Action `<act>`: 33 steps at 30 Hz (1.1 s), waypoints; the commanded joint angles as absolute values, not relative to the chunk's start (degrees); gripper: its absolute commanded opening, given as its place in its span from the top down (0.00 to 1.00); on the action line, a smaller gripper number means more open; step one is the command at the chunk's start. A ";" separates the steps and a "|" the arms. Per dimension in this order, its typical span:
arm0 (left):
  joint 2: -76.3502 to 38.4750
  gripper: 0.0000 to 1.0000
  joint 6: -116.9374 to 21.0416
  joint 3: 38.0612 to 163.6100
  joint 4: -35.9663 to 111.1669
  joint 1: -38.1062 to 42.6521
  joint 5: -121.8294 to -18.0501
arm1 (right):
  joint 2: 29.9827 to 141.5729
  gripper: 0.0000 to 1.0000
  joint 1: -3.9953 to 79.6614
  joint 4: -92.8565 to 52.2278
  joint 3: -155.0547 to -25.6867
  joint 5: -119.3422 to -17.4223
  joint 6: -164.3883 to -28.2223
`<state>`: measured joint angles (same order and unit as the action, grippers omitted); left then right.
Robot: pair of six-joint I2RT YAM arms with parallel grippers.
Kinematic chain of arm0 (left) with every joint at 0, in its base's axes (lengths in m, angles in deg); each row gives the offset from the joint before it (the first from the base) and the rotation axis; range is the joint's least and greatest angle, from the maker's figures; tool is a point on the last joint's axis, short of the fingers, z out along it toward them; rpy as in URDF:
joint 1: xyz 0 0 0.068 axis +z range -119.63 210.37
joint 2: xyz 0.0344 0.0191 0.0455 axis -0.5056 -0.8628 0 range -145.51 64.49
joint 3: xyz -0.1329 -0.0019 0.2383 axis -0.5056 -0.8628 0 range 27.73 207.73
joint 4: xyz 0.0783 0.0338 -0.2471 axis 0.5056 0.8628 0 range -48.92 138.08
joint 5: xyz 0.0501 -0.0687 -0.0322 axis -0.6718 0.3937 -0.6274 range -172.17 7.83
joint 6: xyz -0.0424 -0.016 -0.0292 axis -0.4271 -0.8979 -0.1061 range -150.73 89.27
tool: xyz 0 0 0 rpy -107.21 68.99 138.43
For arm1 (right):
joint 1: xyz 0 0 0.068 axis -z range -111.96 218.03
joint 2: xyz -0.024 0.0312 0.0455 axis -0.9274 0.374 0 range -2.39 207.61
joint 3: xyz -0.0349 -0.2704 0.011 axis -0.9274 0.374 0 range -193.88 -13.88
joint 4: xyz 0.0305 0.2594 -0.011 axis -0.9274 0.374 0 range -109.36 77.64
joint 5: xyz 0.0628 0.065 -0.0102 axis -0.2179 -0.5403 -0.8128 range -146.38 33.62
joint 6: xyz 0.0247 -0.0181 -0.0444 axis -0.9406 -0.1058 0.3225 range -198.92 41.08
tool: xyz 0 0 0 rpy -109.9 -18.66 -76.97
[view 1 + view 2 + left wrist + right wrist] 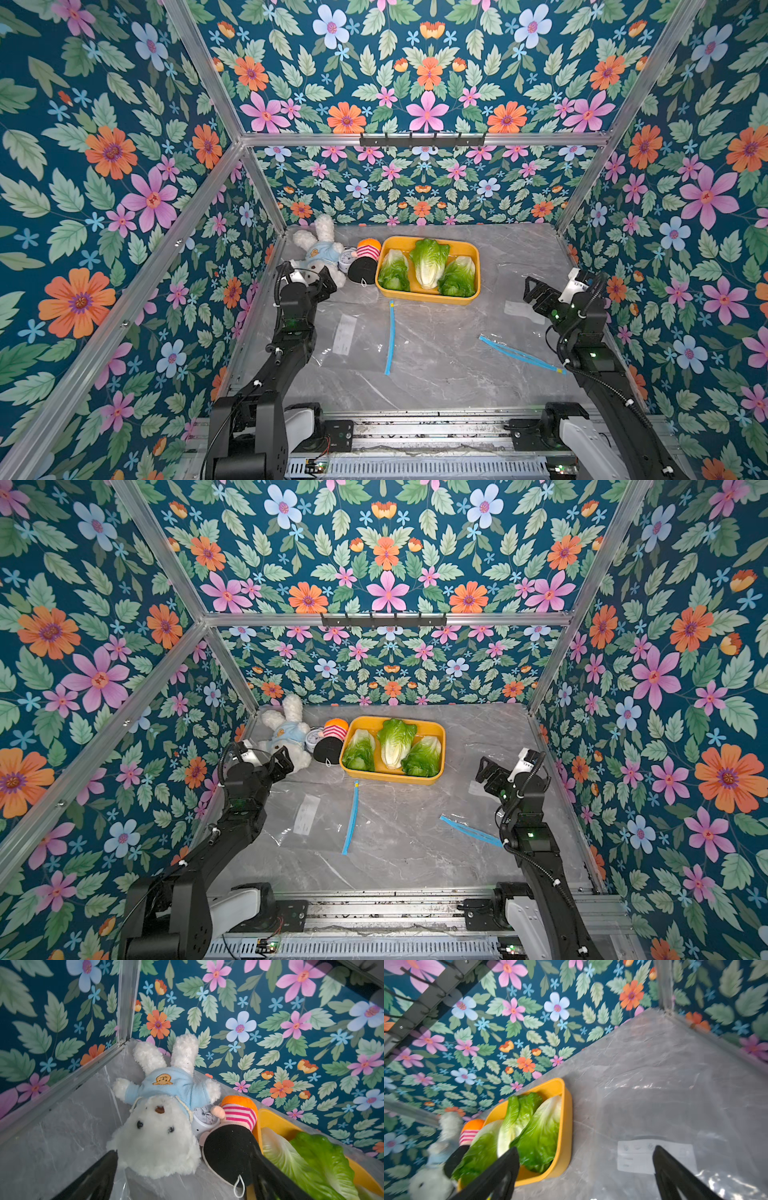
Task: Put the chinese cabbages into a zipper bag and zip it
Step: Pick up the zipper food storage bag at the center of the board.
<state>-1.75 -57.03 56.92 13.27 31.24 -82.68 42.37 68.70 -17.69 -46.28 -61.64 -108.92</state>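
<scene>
Both arms are up off the grey table (436, 374). My left gripper (330, 283) has its fingers spread wide with nothing between them. It hangs close by the head of the white plush rabbit (318, 249) in the far left corner, and I can't tell if a fingertip brushes the fur. Next to the rabbit lie a small alarm clock (345, 255) and a doll (365, 262) with black hair and a striped top.

My right gripper (532, 293) is also gaping, holding nothing. In the wrist view it's poised over the white label (637, 1157) of a clear bag.

The chinese cabbages (429, 262) are all three in the yellow tray (428, 297) at the back, side by side and touching. The middle one has its pale base toward me, and the outer two show me their green leaves.

One zipper bag (390, 338) lies flat near the middle of the table, its blue strip running front to back just short of the tray. The second zipper bag (519, 355) lies flat on the right, its blue strip slanting.
</scene>
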 commanded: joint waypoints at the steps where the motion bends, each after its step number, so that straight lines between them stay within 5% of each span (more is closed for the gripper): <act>1: -2.54 0.00 -61.83 62.50 24.67 31.36 -82.44 | 45.96 0.01 68.52 -8.47 -48.62 -71.56 -113.39; 6: -0.77 0.00 -57.64 66.78 35.49 25.74 -84.37 | 50.62 0.01 64.48 -7.18 -49.41 -76.76 -116.41; 13: -1.61 0.01 -53.89 74.10 56.63 5.81 -99.03 | 55.84 0.01 55.29 -8.40 -49.12 -80.05 -120.39; 22: -19.44 0.02 -55.56 86.28 78.39 -21.39 -115.54 | 59.91 0.01 50.07 -14.07 -45.71 -82.74 -125.73; 33: -35.86 0.07 -58.74 89.72 81.94 -26.93 -118.08 | 61.36 0.01 50.00 -15.11 -44.69 -83.34 -125.78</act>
